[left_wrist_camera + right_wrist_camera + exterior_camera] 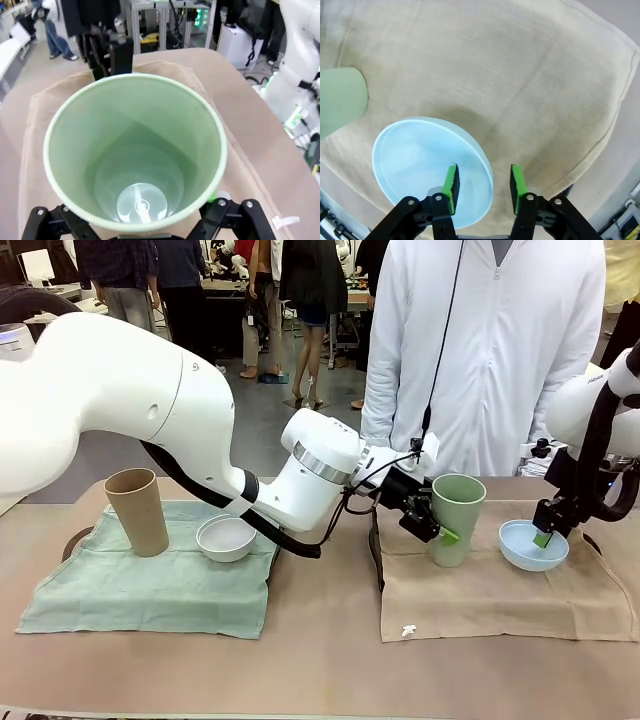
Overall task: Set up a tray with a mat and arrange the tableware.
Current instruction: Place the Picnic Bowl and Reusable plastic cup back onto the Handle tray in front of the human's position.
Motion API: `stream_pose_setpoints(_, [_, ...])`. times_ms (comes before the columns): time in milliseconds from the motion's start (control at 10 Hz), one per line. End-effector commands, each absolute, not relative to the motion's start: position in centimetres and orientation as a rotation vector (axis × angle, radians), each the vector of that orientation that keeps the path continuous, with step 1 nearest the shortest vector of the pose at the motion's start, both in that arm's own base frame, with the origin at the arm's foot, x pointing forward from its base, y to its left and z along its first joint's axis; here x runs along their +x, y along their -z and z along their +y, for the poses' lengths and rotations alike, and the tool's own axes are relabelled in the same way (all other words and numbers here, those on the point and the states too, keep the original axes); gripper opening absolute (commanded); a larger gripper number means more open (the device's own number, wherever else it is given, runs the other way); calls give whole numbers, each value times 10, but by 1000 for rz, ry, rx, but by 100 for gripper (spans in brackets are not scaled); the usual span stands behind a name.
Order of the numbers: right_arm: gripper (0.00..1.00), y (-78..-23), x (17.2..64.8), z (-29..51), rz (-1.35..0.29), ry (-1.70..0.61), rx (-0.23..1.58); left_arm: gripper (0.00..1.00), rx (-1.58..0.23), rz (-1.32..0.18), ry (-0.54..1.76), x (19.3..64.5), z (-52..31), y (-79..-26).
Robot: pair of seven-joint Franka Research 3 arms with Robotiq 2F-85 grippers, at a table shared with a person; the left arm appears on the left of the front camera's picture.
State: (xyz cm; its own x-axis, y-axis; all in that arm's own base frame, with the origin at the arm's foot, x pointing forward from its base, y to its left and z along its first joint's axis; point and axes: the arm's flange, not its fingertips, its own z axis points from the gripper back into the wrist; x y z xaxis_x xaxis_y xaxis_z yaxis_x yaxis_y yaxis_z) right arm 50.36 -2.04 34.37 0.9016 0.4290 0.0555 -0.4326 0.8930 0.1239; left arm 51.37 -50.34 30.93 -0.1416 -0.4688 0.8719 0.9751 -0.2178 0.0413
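Observation:
The sage green cup (457, 518) stands upright on a beige mat (500, 595), seen from above in the left wrist view (135, 150). My left gripper (438, 524) (142, 227) is open, with a finger on either side of the cup's lower part. The pale blue bowl (533, 546) (420, 165) sits on the same mat. My right gripper (543, 537) (484, 182) is open astride the bowl's rim, one pad inside and one outside. The tan cup (138, 512) and the white bowl (226, 538) rest on a green mat (150, 590). A dark edge (377, 552) peeks from under the beige mat; I cannot tell whether it is the tray.
A person in a white coat (500, 360) stands at the table's far side behind the beige mat. My left arm (150, 410) stretches across the middle above the green mat. Bare tabletop (320, 670) runs along the near edge.

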Motion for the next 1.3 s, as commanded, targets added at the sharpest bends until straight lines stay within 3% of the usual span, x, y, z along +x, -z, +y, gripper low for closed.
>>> stream_pose_setpoints(0, [68,-363,491,-30,-60,-457,178,100,-972,-707,1517,511,-484,-312])
stream_pose_setpoints(100, [76,-375,482,-35,-74,-459,179,100,-972,-660,1494,510,-474,-312])
stream_pose_setpoints(400, [76,-411,454,-45,-69,-456,151,100,-921,-489,1508,495,-447,-332])
stream_pose_setpoints(800, [76,-480,407,-49,-57,-417,57,100,-587,-132,1243,434,-411,-461])
stream_pose_setpoints(1000, [76,-502,391,-44,-61,-364,-3,100,-367,-31,1014,408,-390,-505])
stream_pose_setpoints(1200, [76,-512,385,-35,-71,-315,-49,100,-272,-34,852,386,-368,-536])
